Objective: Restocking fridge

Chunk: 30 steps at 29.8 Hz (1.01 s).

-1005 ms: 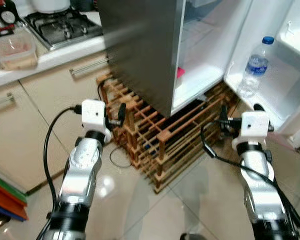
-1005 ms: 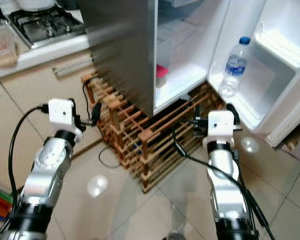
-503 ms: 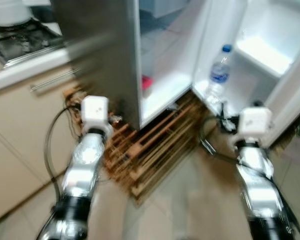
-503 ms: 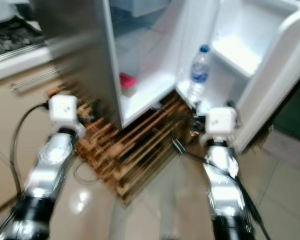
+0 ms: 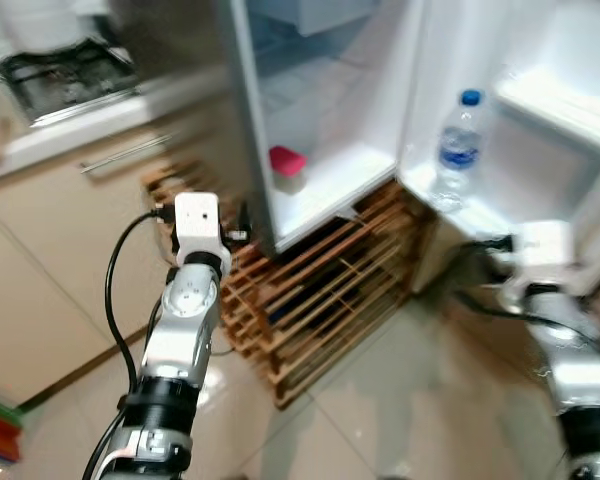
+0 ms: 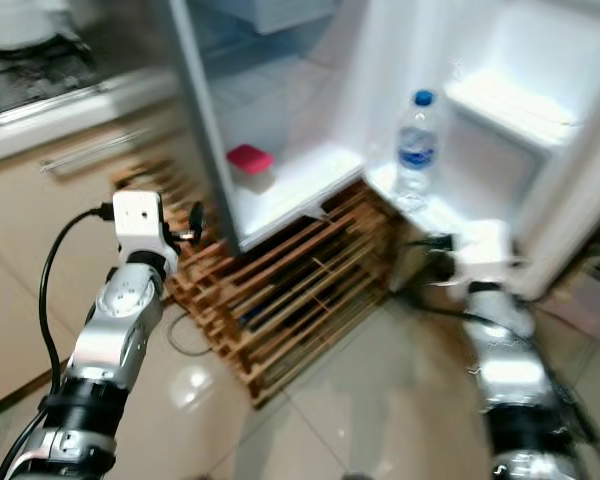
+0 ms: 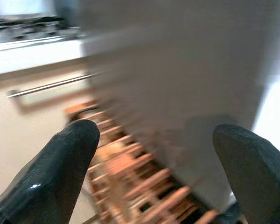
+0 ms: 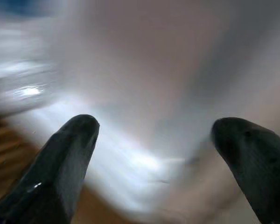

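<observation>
— What does the fridge [image 5: 330, 120] look like?

— Its door [image 5: 540, 130] stands swung wide on the robot's right, the white inside lit and somewhat blurred. On the lowest inner shelf sits a small container with a pink lid [image 5: 287, 163], near the front edge. A clear water bottle with a blue cap [image 5: 458, 142] stands upright in the lower door shelf, and another white door shelf [image 5: 565, 105] is above it. The grey outer side wall of the fridge [image 7: 186, 70] faces the left arm.

— And the end effectors?

— Both are empty. The left end effector [image 7: 158, 154] has its fingers [image 7: 60, 163] spread wide, pointing at the grey wall and the slats below it. The right end effector [image 8: 163, 154] is spread wide too, aimed at a bright white blur that I cannot identify.

— What is around?

— A wooden slatted rack [image 5: 320, 290] lies on the tiled floor [image 5: 380, 400] under and in front of the fridge, between the two arms. To the left is a beige cabinet with a bar handle [image 5: 130, 155], and a bench [image 5: 90, 115] carrying a gas hob [image 5: 65, 70].

— Anything in the way?

— The rack lies between the robot and the open compartment.
</observation>
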Tool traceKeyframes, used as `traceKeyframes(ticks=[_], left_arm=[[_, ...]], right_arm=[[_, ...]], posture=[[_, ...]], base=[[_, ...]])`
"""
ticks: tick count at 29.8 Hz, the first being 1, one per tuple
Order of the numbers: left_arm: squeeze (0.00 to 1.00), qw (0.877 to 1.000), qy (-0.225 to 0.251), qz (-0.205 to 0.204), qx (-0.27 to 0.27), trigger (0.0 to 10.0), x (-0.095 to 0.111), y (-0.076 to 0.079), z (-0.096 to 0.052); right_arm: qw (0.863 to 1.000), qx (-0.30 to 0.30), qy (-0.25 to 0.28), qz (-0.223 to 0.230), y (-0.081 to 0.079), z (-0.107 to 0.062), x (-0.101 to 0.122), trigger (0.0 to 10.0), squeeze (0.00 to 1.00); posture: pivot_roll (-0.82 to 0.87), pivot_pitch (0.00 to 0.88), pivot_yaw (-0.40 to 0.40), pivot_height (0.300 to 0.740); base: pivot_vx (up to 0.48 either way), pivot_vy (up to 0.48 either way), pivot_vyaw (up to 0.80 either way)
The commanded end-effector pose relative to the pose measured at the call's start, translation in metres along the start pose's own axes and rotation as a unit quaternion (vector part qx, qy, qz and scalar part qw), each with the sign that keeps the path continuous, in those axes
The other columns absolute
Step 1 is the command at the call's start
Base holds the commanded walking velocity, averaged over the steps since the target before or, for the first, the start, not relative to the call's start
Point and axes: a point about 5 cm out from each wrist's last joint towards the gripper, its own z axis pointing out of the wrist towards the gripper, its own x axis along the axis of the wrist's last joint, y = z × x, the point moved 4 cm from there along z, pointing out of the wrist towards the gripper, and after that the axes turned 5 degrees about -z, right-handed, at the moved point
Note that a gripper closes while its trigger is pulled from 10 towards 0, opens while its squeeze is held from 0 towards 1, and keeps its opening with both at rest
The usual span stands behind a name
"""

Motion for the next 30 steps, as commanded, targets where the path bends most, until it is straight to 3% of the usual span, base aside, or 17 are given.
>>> traceKeyframes(ticks=[1, 3, 4, 7, 8, 11, 16, 18, 22, 29, 30], left_arm=[[0.0, 1.0, -0.005, 0.002, -0.006, 10.0, -0.001, 0.003, 0.002], [0.0, 1.0, -0.004, 0.003, -0.008, 10.0, 0.0, 0.004, 0.002], [0.0, 1.0, -0.004, 0.003, -0.008, 10.0, 0.0, 0.004, 0.003], [0.0, 1.0, -0.007, 0.004, -0.009, 10.0, -0.001, 0.005, 0.003], [0.0, 1.0, -0.008, 0.006, -0.01, 10.0, -0.001, 0.006, 0.004], [0.0, 1.0, -0.008, 0.01, -0.012, 10.0, -0.001, 0.007, 0.004], [0.0, 0.999, 0.0, 0.024, -0.024, 10.0, 0.002, 0.011, 0.006], [0.0, 0.999, 0.007, 0.031, -0.029, 10.0, 0.005, 0.013, 0.007], [0.0, 0.999, 0.01, 0.035, -0.029, 10.0, 0.006, 0.013, 0.007], [0.0, 0.998, 0.011, 0.038, -0.043, 10.0, 0.004, 0.018, 0.006], [0.0, 0.997, 0.018, 0.053, -0.056, 10.0, 0.002, 0.022, 0.005]], right_arm=[[0.996, -0.077, 0.04, 0.005, 0.03, 0.007, 0.019, 10.0, 0.0], [0.996, -0.071, 0.055, 0.02, 0.03, 0.006, 0.027, 10.0, 0.0], [0.995, -0.017, 0.079, 0.063, 0.008, -0.002, 0.039, 10.0, 0.0], [0.987, 0.049, 0.11, 0.106, -0.024, -0.015, 0.055, 10.0, 0.0], [0.977, 0.101, 0.117, 0.149, -0.054, -0.03, 0.063, 10.0, 0.0], [0.969, 0.129, 0.114, 0.176, -0.071, -0.042, 0.067, 10.0, 0.0], [0.943, 0.229, 0.084, 0.224, -0.123, -0.087, 0.067, 10.0, 0.0], [0.936, 0.256, 0.079, 0.228, -0.136, -0.101, 0.068, 10.0, 0.0], [0.927, 0.281, 0.08, 0.234, -0.146, -0.112, 0.071, 10.0, 0.0], [0.921, 0.286, 0.071, 0.253, -0.148, -0.112, 0.073, 10.0, 0.0], [0.919, 0.286, 0.073, 0.262, -0.148, -0.111, 0.075, 10.0, 0.0]], posture=[[-0.18, 0.001, 0.05, 0.74], [-0.18, 0.001, 0.048, 0.74], [-0.18, 0.002, 0.047, 0.74], [-0.18, 0.003, 0.047, 0.74], [-0.18, 0.002, 0.048, 0.74], [-0.18, 0.002, 0.048, 0.74], [-0.18, 0.002, 0.047, 0.74], [-0.17, 0.002, 0.048, 0.74], [-0.17, 0.001, 0.049, 0.74], [-0.16, 0.0, 0.04, 0.74], [-0.16, 0.0, 0.037, 0.74]], base=[[0.0, 0.0, 0.0], [0.0, 0.0, 0.0], [0.0, 0.0, 0.0], [0.0, 0.0, 0.0], [0.0, 0.0, 0.0], [0.0, 0.0, 0.0], [0.0, 0.0, 0.14], [0.0, 0.0, 0.66], [0.0, 0.0, 0.62], [0.0, 0.0, 0.58], [0.0, 0.0, 0.56]])
